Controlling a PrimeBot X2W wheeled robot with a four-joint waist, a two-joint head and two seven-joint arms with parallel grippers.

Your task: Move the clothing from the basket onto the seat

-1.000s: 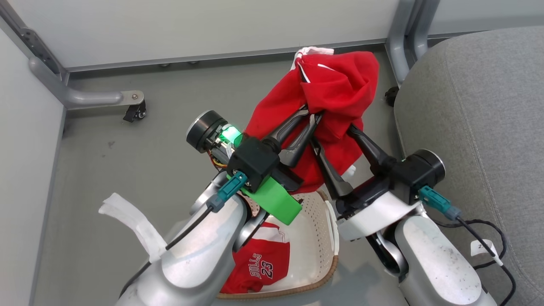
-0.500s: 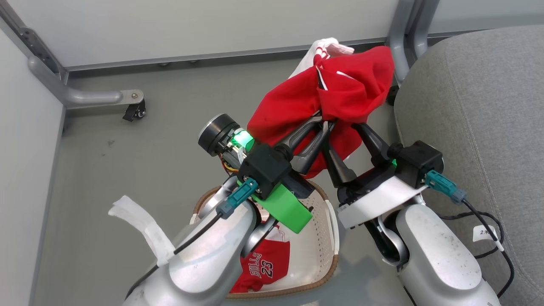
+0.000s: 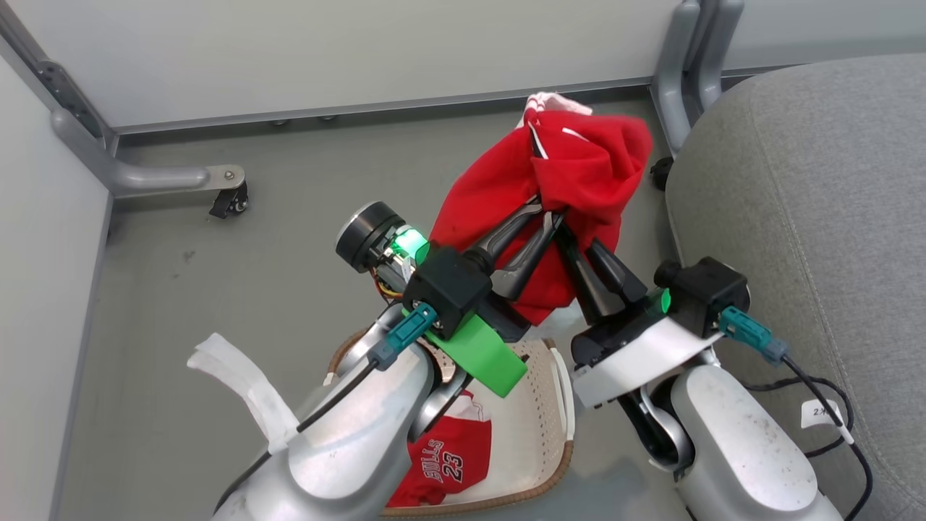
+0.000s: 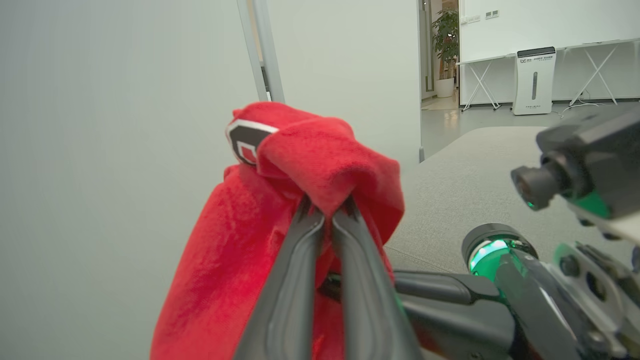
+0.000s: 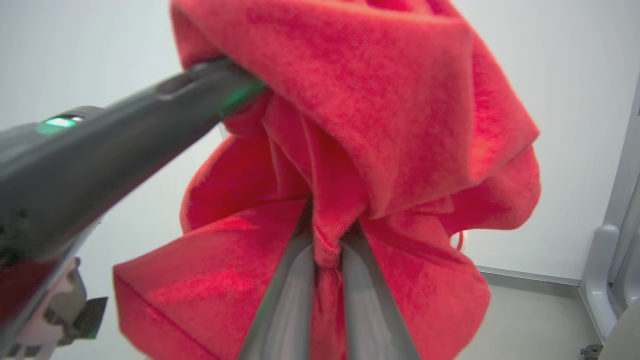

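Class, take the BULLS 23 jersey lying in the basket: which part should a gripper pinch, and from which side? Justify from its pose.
Probably pinch a raised fold of the jersey near its white-trimmed upper edge, coming straight down from above. It lies crumpled low in the basket, whose walls block any sideways approach.

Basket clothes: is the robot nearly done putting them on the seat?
Not yet. No clothes lie on the seat where visible. The left gripper and right gripper both pinch a red garment, lifted beside it. The jersey sits in the basket, waiting.
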